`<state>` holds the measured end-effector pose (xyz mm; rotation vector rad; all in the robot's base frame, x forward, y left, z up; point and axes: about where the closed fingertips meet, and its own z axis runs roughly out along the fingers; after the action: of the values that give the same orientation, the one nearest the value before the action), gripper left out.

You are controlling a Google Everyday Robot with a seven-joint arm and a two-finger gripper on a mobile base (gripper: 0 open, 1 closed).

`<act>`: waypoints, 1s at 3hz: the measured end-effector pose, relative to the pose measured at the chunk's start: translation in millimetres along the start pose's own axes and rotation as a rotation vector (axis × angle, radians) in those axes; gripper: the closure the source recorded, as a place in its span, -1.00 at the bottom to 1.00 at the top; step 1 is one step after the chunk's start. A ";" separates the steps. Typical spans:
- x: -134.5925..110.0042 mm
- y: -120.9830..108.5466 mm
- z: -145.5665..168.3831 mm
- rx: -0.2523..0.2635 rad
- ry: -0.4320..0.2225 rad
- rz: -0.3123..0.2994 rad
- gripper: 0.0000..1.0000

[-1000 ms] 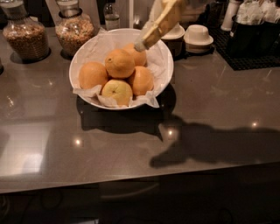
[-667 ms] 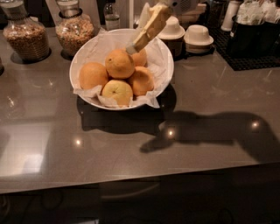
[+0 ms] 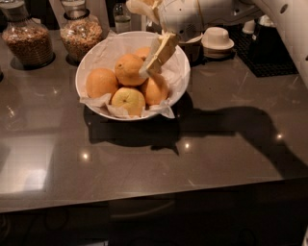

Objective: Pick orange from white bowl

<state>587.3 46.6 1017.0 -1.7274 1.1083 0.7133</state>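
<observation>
You have just one camera view here, so look at it closely.

The big round shiny white bowl sits on the dark grey shiny table, near the back. Crinkly white paper lines it and pokes out over the rim. Inside is a pile of round fruit. The top orange sits highest, in the middle. A left orange lies beside it, a pale yellow fruit is in front, a right orange sits low, and a back orange peeks out behind.

The white robot arm comes in from the top right. Its cream-coloured gripper slants down and to the left, into the bowl. The tip is right at the top orange's right side, touching it or just beside it. I cannot tell how wide the gripper is open, and it does not look like it holds anything yet.

Here is what matters for you: the top orange lies just left of the gripper tip in the picture, and about level with it. It is round, so it has no long side to line up with. I think you need a small move left and down so the gripper goes around it. Watch out, because a push from the side could roll it off the pile.

Two glass jars of grains stand behind the bowl, and a small cream hat-shaped dish sits to the right.
</observation>
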 end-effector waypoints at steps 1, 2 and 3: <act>30.2 12.9 14.3 -0.051 0.008 0.058 -1.00; 49.5 18.4 34.7 -0.106 -0.009 0.080 -1.00; 57.8 16.5 46.5 -0.135 -0.024 0.079 -1.00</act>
<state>597.4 65.5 944.0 -1.7905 1.1391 0.8729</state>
